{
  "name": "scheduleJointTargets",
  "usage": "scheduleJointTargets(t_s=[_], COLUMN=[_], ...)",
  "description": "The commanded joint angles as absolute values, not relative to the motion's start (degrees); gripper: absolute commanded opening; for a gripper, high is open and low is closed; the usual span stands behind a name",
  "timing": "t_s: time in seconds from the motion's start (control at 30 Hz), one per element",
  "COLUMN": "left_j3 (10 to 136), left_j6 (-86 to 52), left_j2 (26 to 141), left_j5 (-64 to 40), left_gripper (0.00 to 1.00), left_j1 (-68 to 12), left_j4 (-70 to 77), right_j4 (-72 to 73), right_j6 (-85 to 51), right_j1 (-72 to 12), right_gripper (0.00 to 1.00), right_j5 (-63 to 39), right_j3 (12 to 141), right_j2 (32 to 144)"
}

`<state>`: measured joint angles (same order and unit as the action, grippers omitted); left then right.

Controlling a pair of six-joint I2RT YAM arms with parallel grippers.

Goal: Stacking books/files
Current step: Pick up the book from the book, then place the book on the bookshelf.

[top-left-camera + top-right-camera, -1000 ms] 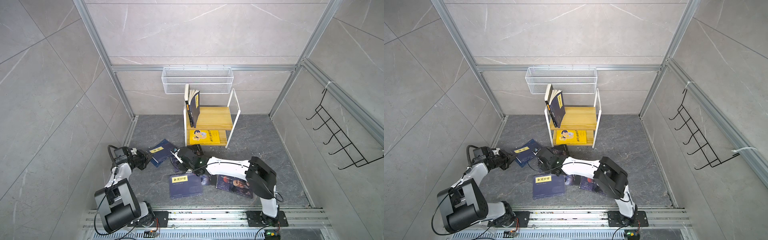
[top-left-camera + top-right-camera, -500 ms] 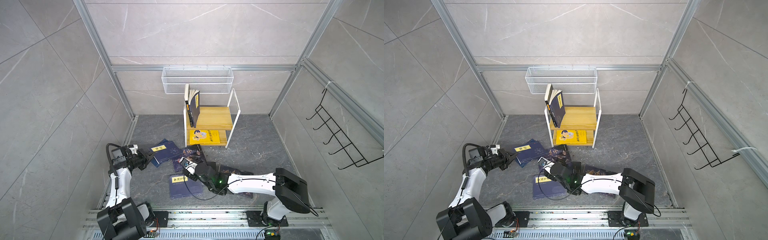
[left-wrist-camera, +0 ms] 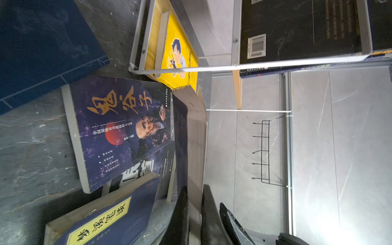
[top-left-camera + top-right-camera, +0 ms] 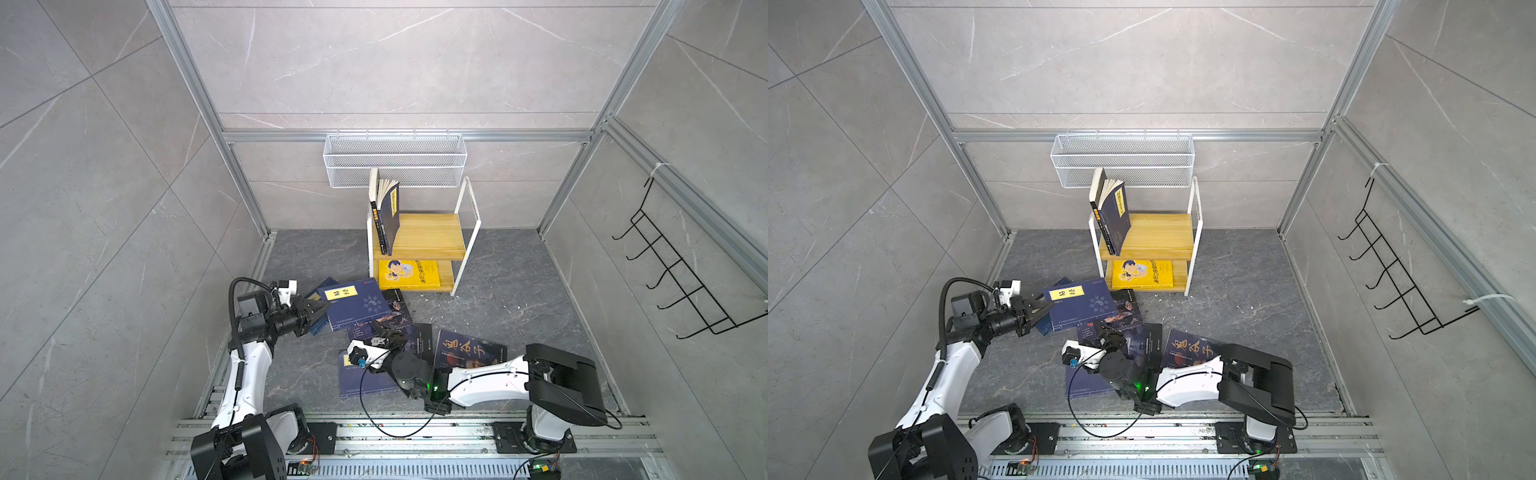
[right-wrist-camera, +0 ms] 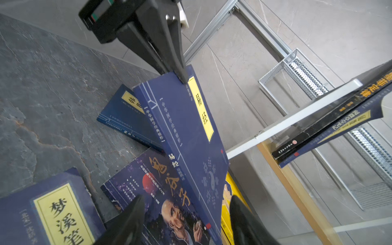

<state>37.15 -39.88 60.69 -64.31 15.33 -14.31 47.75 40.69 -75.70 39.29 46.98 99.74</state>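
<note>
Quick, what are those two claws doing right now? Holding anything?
Left gripper: closed, pinching the edge of the navy book with the yellow label.
Right gripper: open, holding nothing.

Lower left of frame: left gripper [image 4: 322, 308] points rightward, pinched on navy book [image 4: 357, 305]. Lower centre: right gripper [image 4: 390, 332], jaws apart.

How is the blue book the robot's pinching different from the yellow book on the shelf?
The blue book is navy with a yellow label; the yellow book shows a cartoon boy. The left gripper pinches the blue book, holding it tilted over other books; the yellow book lies flat on the lower shelf. Both are paperbacks.
</note>
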Motion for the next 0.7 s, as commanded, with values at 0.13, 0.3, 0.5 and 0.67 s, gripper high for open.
scheduleJointTargets(t_s=[0.13, 0.3, 0.5, 0.67], left_j3=[40.5, 41.2, 40.7, 40.4], left_j6=[-39.5, -37.9, -36.6, -33.7], left_j2=[62.1, 62.8, 62.1, 60.9], left_j5=[-71.5, -71.8, -71.6, -72.1], left_gripper=[0.0, 0.0, 0.0, 0.27], left_j1=[13.7, 12.1, 12.2, 12.2], left_j4=[-14.0, -15.1, -15.7, -15.8], right_j4=[52.2, 54.4, 58.9, 57.6], right_j6=[46.9, 49.9, 52.1, 48.1], right_j1=[-75.1, -73.7, -73.0, -72.9], right_gripper=[0.61, 0.47, 0.0, 0.0], right_j5=[46.1, 49.8, 51.0, 49.1], right_j3=[52.5, 56.0, 56.2, 52.5], right_j2=[104.6, 108.6, 110.6, 106.9])
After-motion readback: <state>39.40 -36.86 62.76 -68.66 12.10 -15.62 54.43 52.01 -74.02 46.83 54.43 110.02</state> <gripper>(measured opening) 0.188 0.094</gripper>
